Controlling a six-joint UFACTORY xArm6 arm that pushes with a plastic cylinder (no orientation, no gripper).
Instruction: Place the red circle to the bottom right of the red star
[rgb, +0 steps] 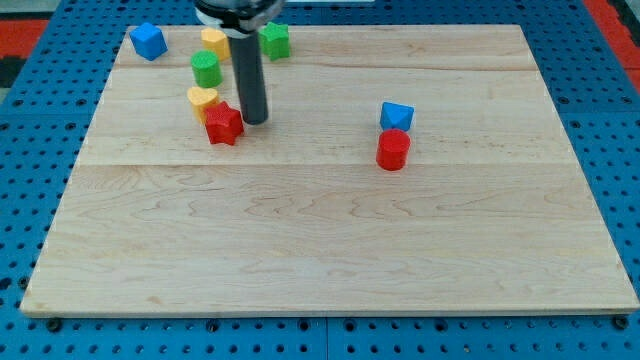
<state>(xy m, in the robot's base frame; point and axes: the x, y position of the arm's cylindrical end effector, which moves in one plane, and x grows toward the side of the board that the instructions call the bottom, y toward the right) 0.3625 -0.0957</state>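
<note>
The red circle (393, 150) is a short red cylinder to the right of the board's middle, touching a blue block (396, 116) just above it. The red star (223, 124) lies at the upper left, touching a yellow heart-like block (202, 99) at its upper left. My tip (255, 121) rests on the board right beside the star's right side, touching it or nearly so. The red circle is far to the tip's right.
A green cylinder (206, 69), a yellow block (214, 42) and a green block (274, 40) cluster near the top left, partly behind the rod. A blue block (148, 41) sits at the top left corner. The wooden board (330, 250) lies on blue pegboard.
</note>
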